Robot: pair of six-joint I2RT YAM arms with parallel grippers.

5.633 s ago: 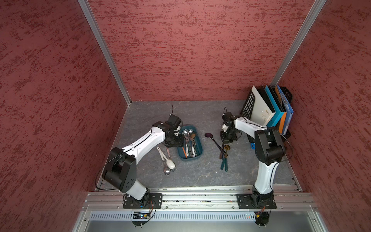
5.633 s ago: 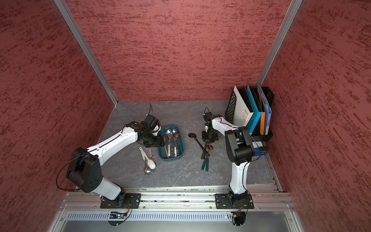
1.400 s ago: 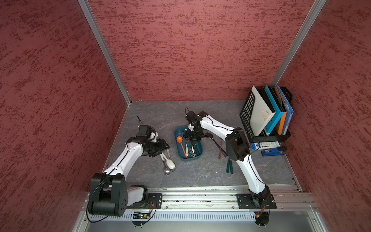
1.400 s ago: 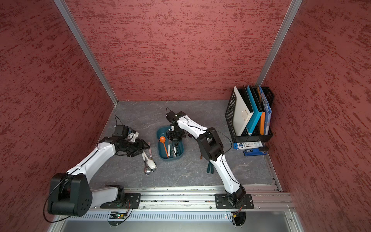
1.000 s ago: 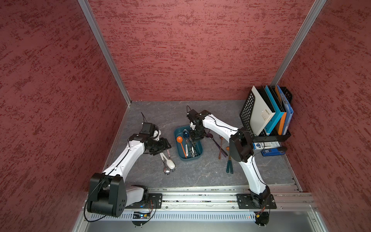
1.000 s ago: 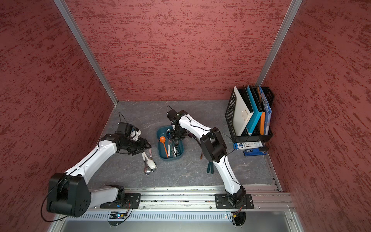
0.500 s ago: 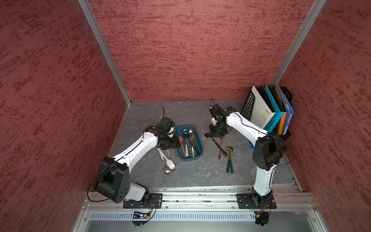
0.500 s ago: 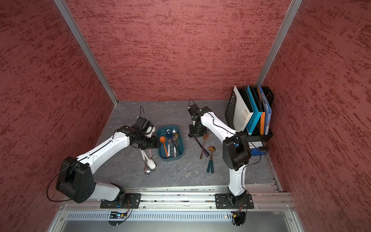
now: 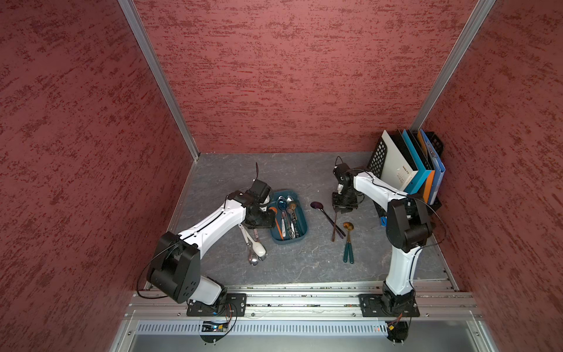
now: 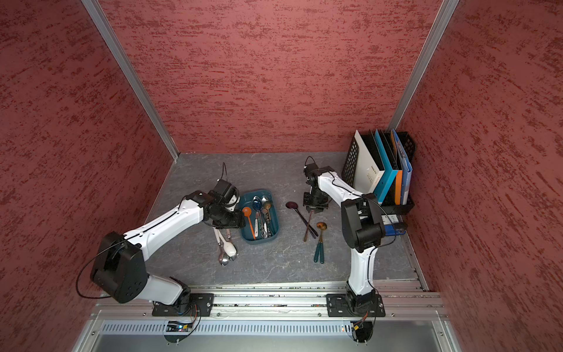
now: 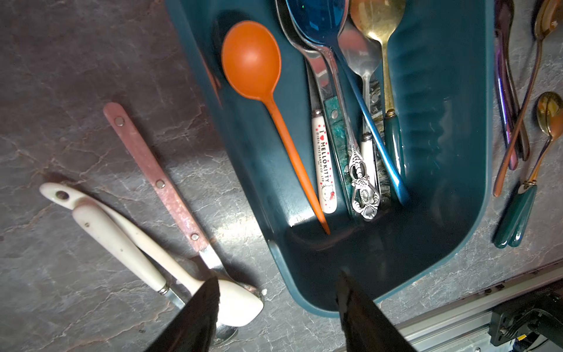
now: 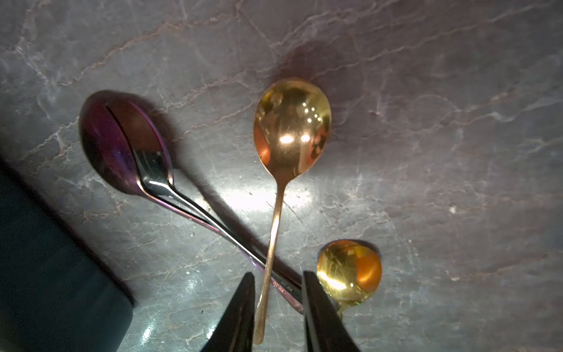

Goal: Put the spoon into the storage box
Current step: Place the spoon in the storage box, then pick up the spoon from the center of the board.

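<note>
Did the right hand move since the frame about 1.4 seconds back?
Yes. From over the storage box, the right hand swung toward the file rack, now over a copper spoon.

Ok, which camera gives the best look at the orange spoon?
The left wrist view: the orange spoon lies large and whole in the box, bowl to handle tip. In both top views the spoon is only a small orange streak. The right wrist view does not show it.
</note>
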